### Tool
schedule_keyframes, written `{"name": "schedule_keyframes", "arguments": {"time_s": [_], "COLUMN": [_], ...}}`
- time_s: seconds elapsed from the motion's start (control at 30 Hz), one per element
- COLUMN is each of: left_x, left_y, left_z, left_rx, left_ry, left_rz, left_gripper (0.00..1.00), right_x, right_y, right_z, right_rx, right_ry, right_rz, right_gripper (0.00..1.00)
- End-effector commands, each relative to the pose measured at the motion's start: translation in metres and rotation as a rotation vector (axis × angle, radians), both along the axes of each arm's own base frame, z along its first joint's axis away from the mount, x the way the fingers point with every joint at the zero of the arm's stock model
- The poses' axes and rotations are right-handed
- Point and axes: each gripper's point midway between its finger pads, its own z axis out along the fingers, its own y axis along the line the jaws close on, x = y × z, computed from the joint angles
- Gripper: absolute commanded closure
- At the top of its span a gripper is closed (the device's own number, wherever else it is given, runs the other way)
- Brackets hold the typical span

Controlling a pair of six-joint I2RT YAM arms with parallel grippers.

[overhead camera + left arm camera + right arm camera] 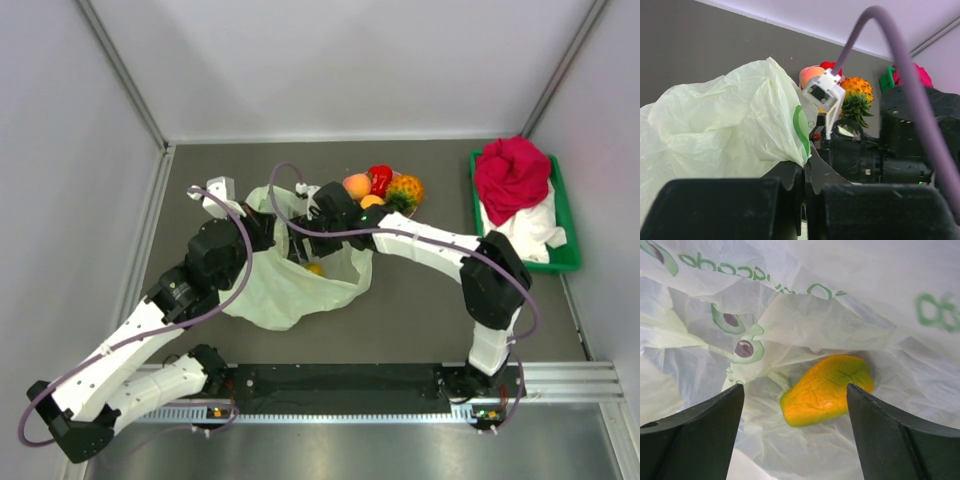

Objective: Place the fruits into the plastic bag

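Top view: hides the fingertips of the right gripper [795, 390] behind its own wrist at the mouth of the plastic bag [285, 290], and shows only a sliver of one yellow-orange fruit [315, 268] inside.

Right wrist view: shows those jaws spread wide and released, with that fruit lying free on crumpled film between them.

Left wrist view: shows the left gripper [804, 170] clenched on a bag fold, with the bag cut off at the left edge.

Places the other fruits [380, 188] just behind the bag, with bare tabletop [430, 290] between the bag and the green tray [572, 262].
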Motion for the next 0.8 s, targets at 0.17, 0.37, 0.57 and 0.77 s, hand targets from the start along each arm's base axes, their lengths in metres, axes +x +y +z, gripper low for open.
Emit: {"name": "schedule_keyframes", "arguments": {"time_s": [0.17, 0.37, 0.57, 0.77], "left_x": [0.000, 0.005, 0.005, -0.004], "left_y": [0.013, 0.003, 0.005, 0.013], "left_z": [0.010, 0.005, 0.009, 0.007], "left_rx": [-0.011, -0.001, 0.016, -0.004], "left_ry": [-0.042, -0.028, -0.030, -0.016], "left_rz": [0.047, 0.026, 0.027, 0.043], "left_gripper": [1.00, 1.00, 1.00, 1.00], "right_x": [-0.007, 0.000, 0.042, 0.080], "right_y": [-0.037, -0.084, -0.163, -0.232], "right_z": [0.127, 0.146, 0.167, 0.155], "right_rx": [0.210, 0.187, 0.112, 0.001], "right_ry": [-0.225, -0.269, -0.276, -0.245], "right_rz": [-0.023, -0.158, -0.455, -0.695], "right_gripper": [0.20, 0.19, 0.12, 0.11]}}
